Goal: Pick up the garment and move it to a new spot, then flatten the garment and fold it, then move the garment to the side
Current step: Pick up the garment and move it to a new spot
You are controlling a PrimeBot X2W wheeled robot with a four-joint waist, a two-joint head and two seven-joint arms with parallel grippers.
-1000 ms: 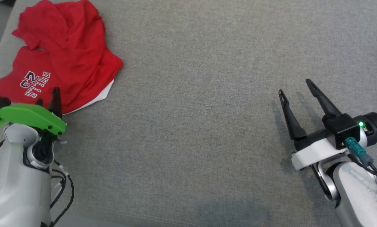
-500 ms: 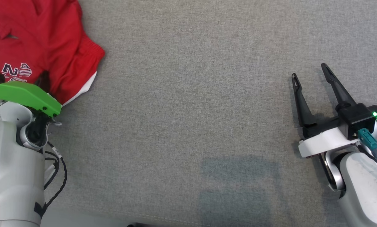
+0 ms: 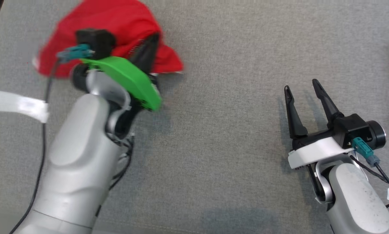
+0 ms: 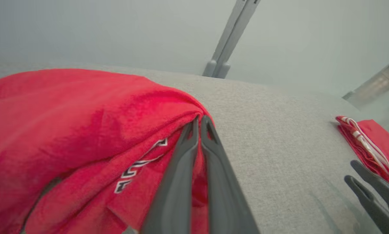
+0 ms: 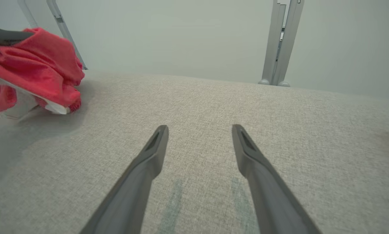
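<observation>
Cloth of the red garment (image 4: 84, 107) sits clamped in the left tool (image 4: 200, 123), jaws fully closed; right tool (image 3: 301, 85), well apart, gapes empty.

Grey fabric surface (image 3: 220, 130); red garment (image 3: 116, 19) left, red cloth (image 4: 376, 136) far right.

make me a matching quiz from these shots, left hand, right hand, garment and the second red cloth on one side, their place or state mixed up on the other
Column 1
1. left hand
2. right hand
3. garment
4. second cloth

Column 2
A. open, holding nothing
B. lying at the far right edge in the head view
C. shut on red fabric
D. bunched up at the upper left of the head view

Pairs: 1-C, 2-A, 3-D, 4-B
</observation>
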